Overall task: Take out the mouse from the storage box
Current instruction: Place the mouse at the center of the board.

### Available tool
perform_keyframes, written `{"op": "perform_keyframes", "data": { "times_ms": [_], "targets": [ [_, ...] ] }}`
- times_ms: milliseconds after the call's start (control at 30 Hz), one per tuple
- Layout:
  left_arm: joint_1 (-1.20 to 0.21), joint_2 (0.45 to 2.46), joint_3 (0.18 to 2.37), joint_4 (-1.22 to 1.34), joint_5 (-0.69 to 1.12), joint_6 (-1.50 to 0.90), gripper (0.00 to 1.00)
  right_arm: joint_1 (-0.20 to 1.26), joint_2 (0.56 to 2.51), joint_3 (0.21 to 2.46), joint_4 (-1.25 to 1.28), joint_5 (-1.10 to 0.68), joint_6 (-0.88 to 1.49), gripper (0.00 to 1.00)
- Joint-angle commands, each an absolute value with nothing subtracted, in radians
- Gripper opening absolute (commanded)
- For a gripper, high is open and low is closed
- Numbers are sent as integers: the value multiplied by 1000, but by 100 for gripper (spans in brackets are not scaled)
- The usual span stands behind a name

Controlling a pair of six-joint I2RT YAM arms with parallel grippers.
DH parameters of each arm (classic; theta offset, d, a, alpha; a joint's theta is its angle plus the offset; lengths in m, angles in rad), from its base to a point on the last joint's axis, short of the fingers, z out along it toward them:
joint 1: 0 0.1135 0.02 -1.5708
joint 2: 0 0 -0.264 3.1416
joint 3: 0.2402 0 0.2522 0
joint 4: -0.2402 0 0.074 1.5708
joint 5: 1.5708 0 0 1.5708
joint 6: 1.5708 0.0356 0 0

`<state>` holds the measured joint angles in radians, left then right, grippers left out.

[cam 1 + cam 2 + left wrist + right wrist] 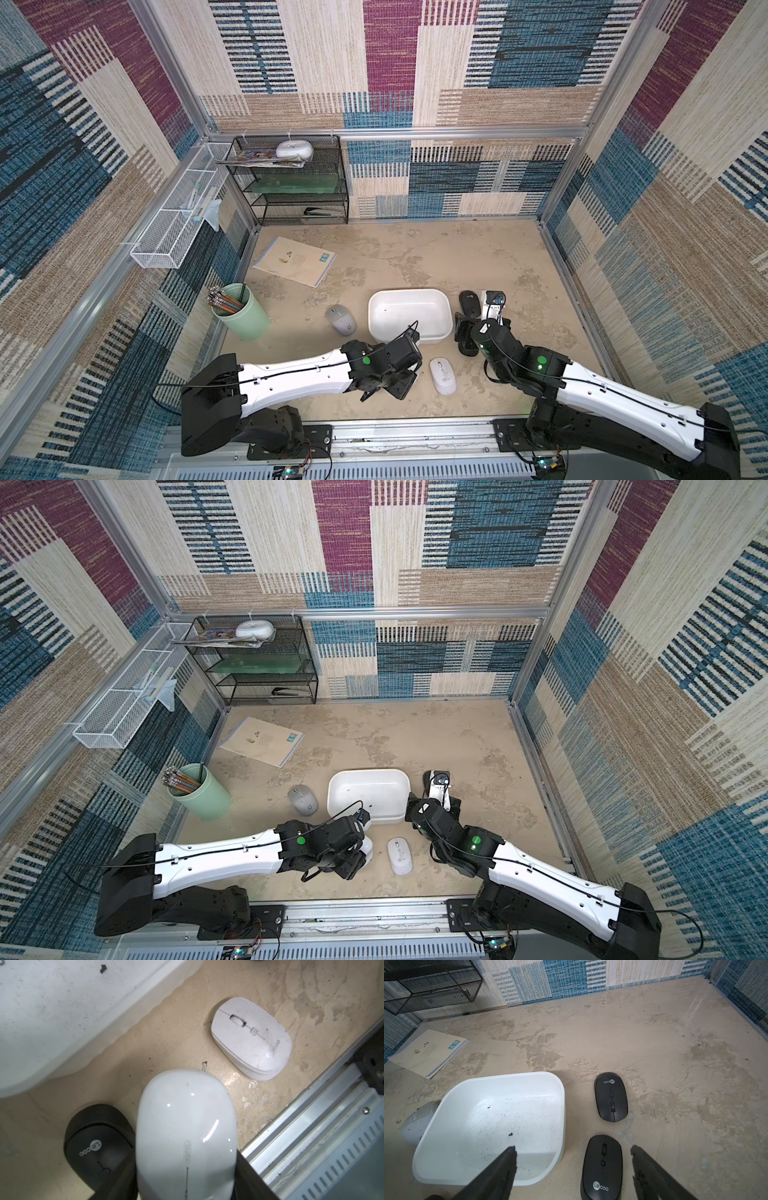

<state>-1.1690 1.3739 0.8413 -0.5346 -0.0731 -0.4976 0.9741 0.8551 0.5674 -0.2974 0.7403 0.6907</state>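
The storage box (pixel 409 332), a white tub, stands mid-table and holds only dirt specks (pixel 492 1113). My left gripper (pixel 186 1167) hangs in front of the box, shut on a glossy white mouse (pixel 185 1126). Beside it a black mouse (pixel 97 1142) lies on the table, and a matte white mouse (pixel 442 376) lies to its right. My right gripper (pixel 573 1150) stands open just right of the box, over a black mouse (pixel 602 1167) it does not touch. Another black mouse (pixel 611 1097) lies farther back. A grey mouse (pixel 340 320) rests left of the box.
A green cup of pencils (pixel 241 311) stands at the left wall and a notebook (pixel 295 261) lies behind it. A black mesh rack (pixel 291 183) and a white wire basket (pixel 178 216) fill the back-left corner. An aluminium rail (pixel 415 436) runs along the front edge.
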Motion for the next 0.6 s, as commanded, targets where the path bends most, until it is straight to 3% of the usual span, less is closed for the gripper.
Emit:
{"op": "perform_keyframes", "data": {
  "times_ms": [0, 367, 567],
  "targets": [
    [-1179, 1416, 836, -477, -49, -509, 56, 971, 853, 560, -279, 757, 697, 89],
    [-1181, 1515, 829, -416, -51, -497, 57, 965, 858, 549, -272, 737, 710, 89],
    [-1181, 1526, 836, -413, -58, -488, 71, 960, 860, 546, -275, 735, 709, 89]
  ]
}}
